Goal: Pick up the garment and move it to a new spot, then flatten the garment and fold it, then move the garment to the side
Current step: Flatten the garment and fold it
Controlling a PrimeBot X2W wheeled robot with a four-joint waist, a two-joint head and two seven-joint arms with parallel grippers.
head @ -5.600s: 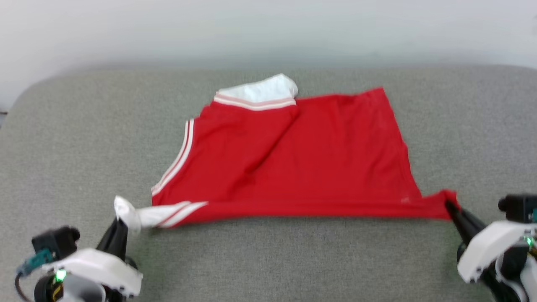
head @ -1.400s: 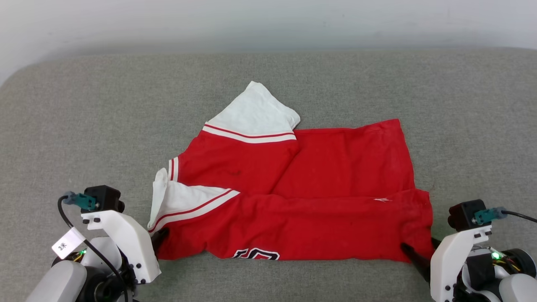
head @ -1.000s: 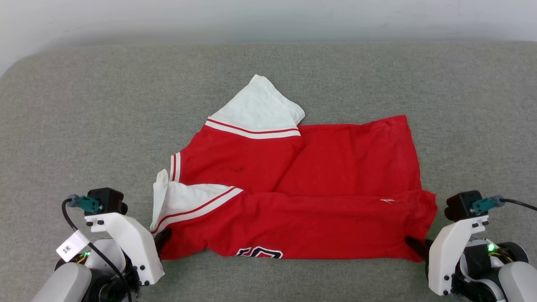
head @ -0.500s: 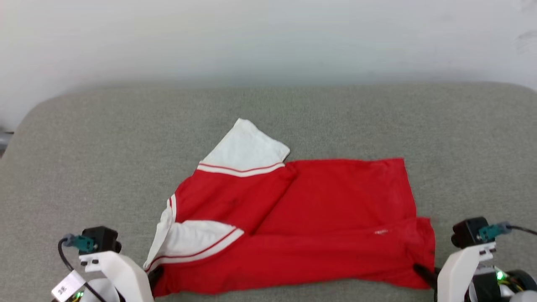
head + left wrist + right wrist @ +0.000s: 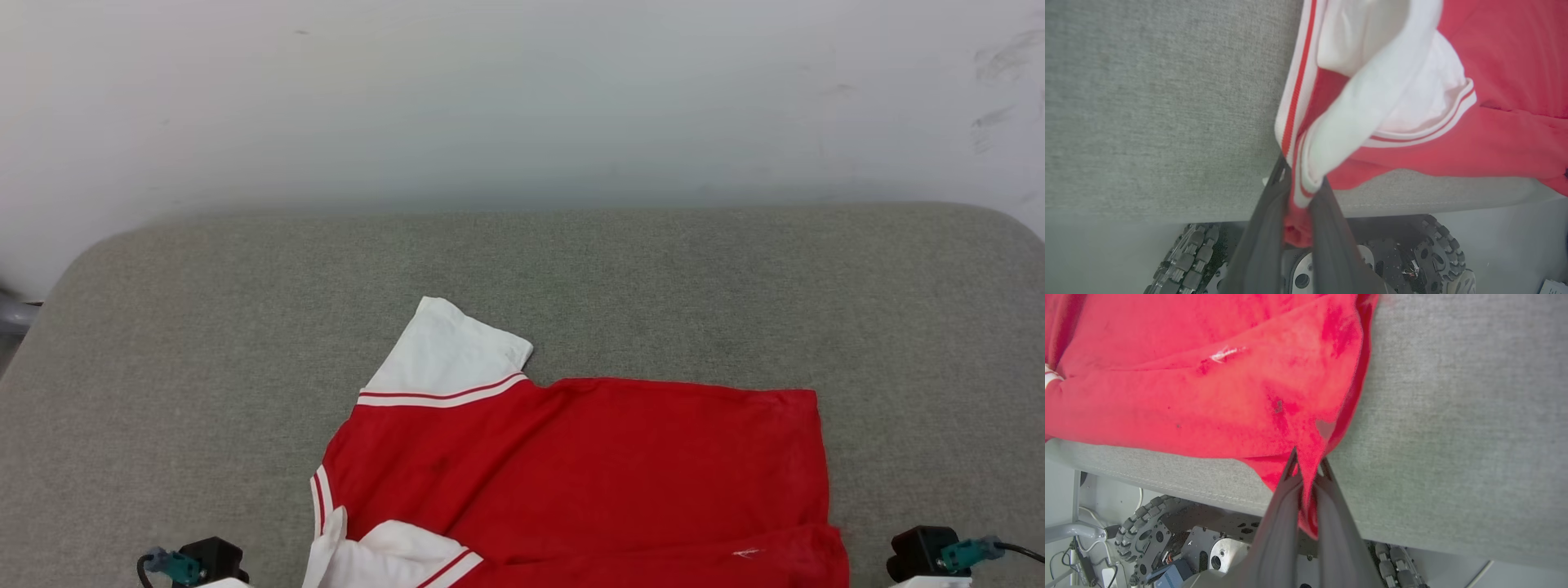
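Currently, I pinch the garment (image 5: 612, 457) at two corners.
My left gripper (image 5: 1302, 179) clamps its white-trimmed corner, my right gripper (image 5: 1308, 461) its red corner, at the grey cushion's (image 5: 571, 269) near edge.

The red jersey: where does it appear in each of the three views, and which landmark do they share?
Head view: jersey lies at lower centre, cut by the bottom edge.
Left wrist view: jersey at upper right; its white striped corner is pinched in the left gripper.
Right wrist view: jersey at upper left; a red corner is pinched in the right gripper.
Shared landmark: the grey cushion under it.
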